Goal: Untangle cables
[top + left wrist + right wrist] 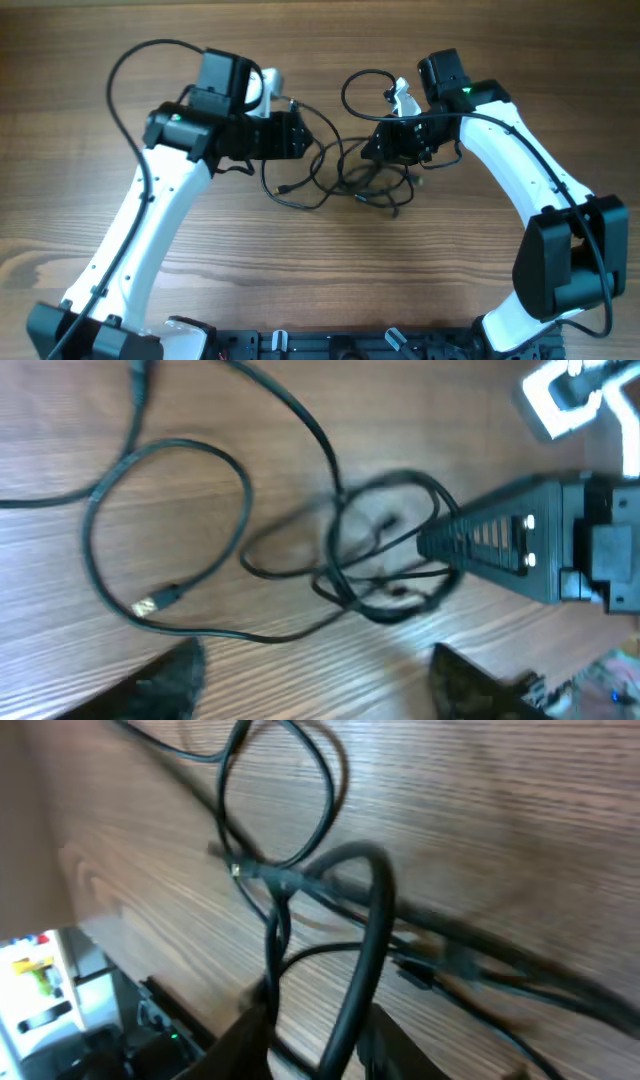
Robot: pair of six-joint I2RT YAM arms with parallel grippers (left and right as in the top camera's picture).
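The cables (340, 178) are thin black cords lying in a tangle on the wooden table between my two grippers. In the left wrist view the knot (385, 550) lies right of centre, and a wide loop ends in a small plug (155, 603) on the left. My left gripper (306, 138) is just left of the tangle. Its fingers (320, 685) are wide apart with only bare table between them. My right gripper (376, 146) is at the tangle's upper right. Its fingers (320, 1045) are close together around a raised cable strand (365, 950).
The right gripper body (520, 545) reaches into the left wrist view, touching the knot. Thicker arm cables arc over the table at the back left (125, 75) and back centre (355, 85). The arm bases (300, 345) line the front edge.
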